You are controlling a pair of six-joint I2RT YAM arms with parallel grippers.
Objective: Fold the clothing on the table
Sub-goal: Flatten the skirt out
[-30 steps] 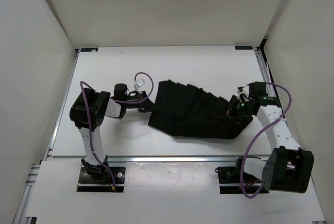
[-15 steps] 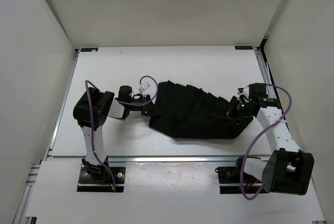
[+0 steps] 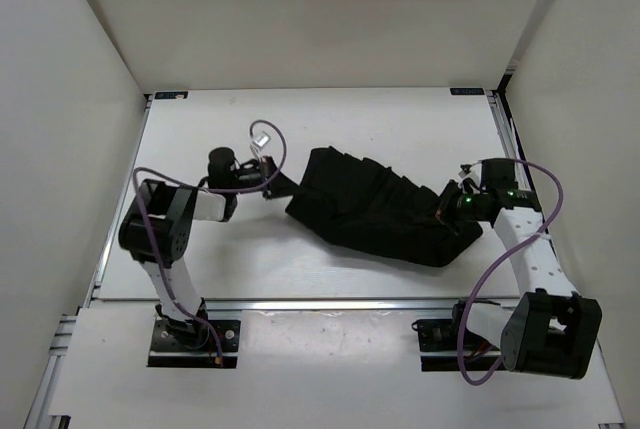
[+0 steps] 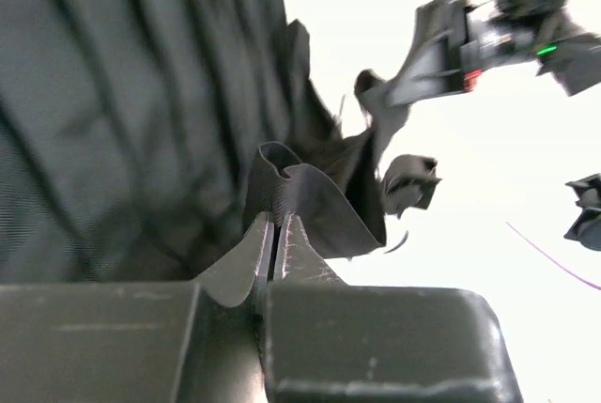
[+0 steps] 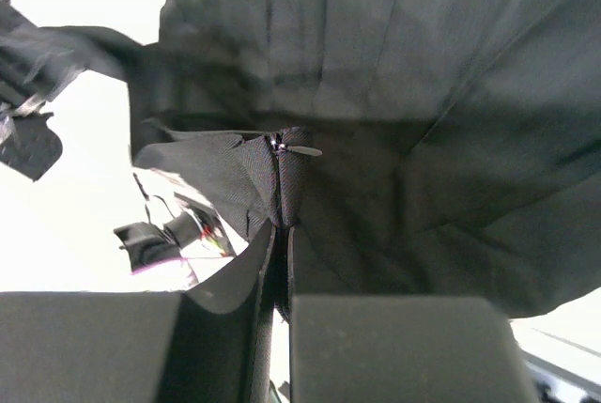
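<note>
The clothing (image 3: 385,214) lies rumpled in the middle of the table (image 3: 400,119), slanting from far left to near right; the left gripper (image 3: 280,188), open beside its left edge a second ago, has now clamped a fold there; the right gripper (image 3: 452,207) stays pinched on the right end; with both ends held, stretching it flat looks possible; bare surface lies behind and in front, while the side walls (image 3: 95,99) stand near each elbow

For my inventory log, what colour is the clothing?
Plain black, with no pattern. The clothing shows best in the top external view.
</note>
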